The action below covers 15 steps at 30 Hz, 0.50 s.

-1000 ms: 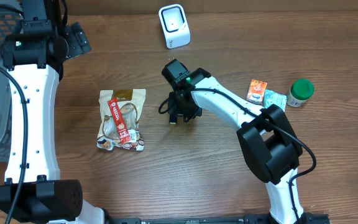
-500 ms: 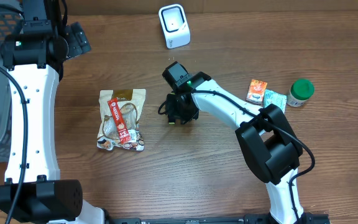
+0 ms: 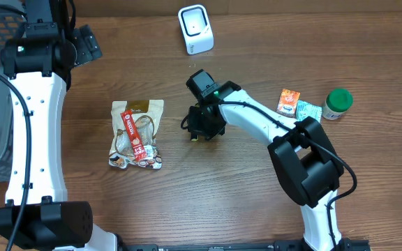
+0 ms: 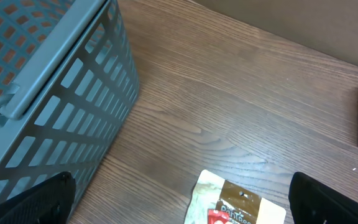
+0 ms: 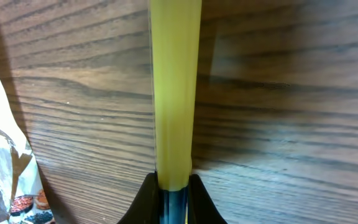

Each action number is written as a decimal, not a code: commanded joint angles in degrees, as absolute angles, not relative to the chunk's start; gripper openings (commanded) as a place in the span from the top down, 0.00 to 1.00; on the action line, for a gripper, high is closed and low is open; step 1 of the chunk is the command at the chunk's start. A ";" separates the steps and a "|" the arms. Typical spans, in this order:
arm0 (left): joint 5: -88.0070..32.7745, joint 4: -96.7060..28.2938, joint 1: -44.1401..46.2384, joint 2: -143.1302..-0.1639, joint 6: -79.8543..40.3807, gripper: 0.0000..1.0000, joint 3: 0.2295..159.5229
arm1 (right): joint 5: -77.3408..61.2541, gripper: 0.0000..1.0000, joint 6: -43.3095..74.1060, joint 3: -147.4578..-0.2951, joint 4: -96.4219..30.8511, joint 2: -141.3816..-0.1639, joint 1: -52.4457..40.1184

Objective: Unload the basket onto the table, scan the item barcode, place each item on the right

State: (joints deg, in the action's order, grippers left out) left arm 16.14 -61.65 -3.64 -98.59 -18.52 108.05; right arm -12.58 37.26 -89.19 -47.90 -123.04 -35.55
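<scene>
Item: thin yellow piece (image 5: 174, 93), seen edge-on from the right wrist, reaching straight out from the fingers over the wood grain.
Item's place: near the middle of the table (image 3: 208, 202), just right of the snack bag (image 3: 137, 132) and apart from it; cannot tell whether resting on the wood or lifted.
Right gripper (image 5: 173, 193): clamped on the near end of the yellow piece, one dark finger against each flat side.
Snack bag: lying flat, clear front, with a red label strip running down its length.
Scanner (image 3: 195, 28): white, upright, at the far edge, beyond the held piece and well apart from it.
Right side: orange packet (image 3: 289, 101), teal packet (image 3: 308, 109) just beside it, green-lidded jar (image 3: 338, 103) farthest right.
Left gripper (image 3: 88, 43): fingers spread wide apart, holding nothing, at the far left.
Basket (image 4: 55, 93): grey mesh, along the left edge, close under the left wrist camera.
</scene>
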 commanded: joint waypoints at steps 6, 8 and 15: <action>16.91 -61.49 -3.57 -99.13 -19.33 0.01 108.49 | 2.94 0.96 34.17 -90.06 -53.36 -124.36 -35.75; 16.91 -61.49 -3.57 -99.13 -19.33 0.00 108.49 | 5.74 0.96 34.04 -90.52 -54.50 -124.36 -36.62; 16.91 -61.52 -3.57 -99.13 -19.33 0.00 108.49 | 14.41 0.96 34.06 -90.06 -55.35 -124.38 -41.98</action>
